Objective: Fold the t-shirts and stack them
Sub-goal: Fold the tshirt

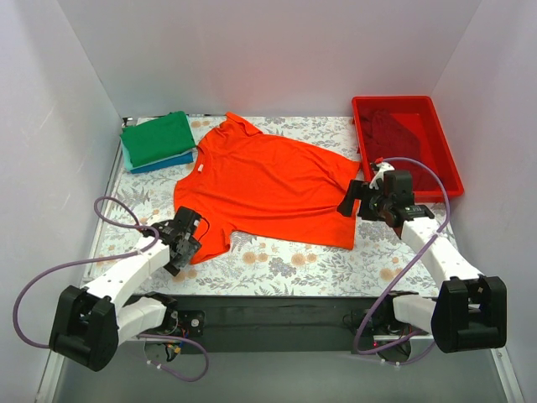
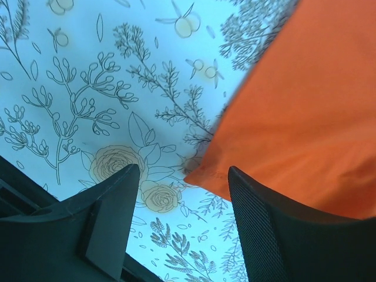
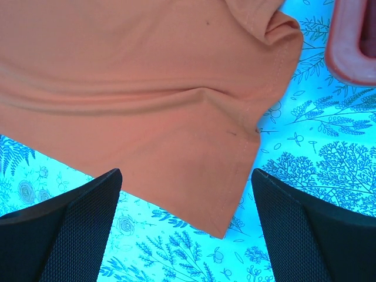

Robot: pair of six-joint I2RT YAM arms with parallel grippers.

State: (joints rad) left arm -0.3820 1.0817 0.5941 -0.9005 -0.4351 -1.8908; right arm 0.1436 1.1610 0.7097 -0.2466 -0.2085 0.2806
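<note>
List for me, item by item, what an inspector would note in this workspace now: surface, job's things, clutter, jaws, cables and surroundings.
Surface: floral table cover, flat.
Job's things: orange-red t-shirt spread open, not folded; folded green t-shirt lies on a folded blue one at the far left; dark red shirt lies in the red bin.
Clutter: nothing seen besides the bin.
Grippers: left jaws open, a near-left corner of the orange-red t-shirt between them; right jaws wide open above its right edge, close to the near-right corner.
Cables: purple cables loop beside the left arm and over the bin's near part.
Surroundings: white walls on three sides; black rail at the near edge.
</note>
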